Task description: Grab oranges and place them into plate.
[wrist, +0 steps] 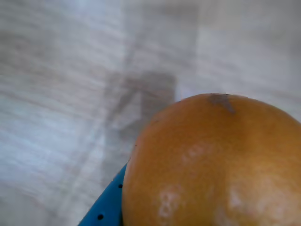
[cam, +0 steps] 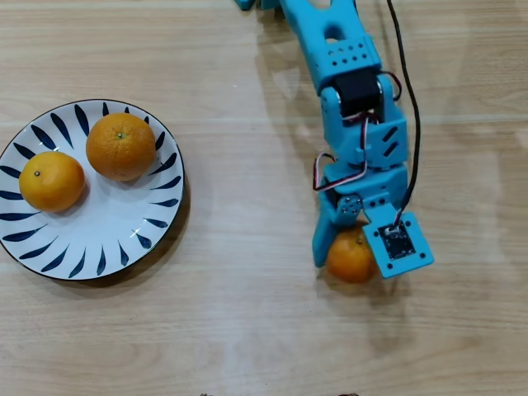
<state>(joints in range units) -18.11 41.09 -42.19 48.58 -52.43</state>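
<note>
Having closed my blue plastic jaws around the third round orange fruit and lifted it off the pale wooden surface, apparently gripping it, I must next carry it to the white blue-leafed ceramic plate holding two oranges.

A: Overhead view: bright, even, sharp; soft shadows beside the arm and under the plate; faint sheen on the table.

B: Wrist view: washed out, table smeared by blur; orange soft, with pale glare patches.
</note>
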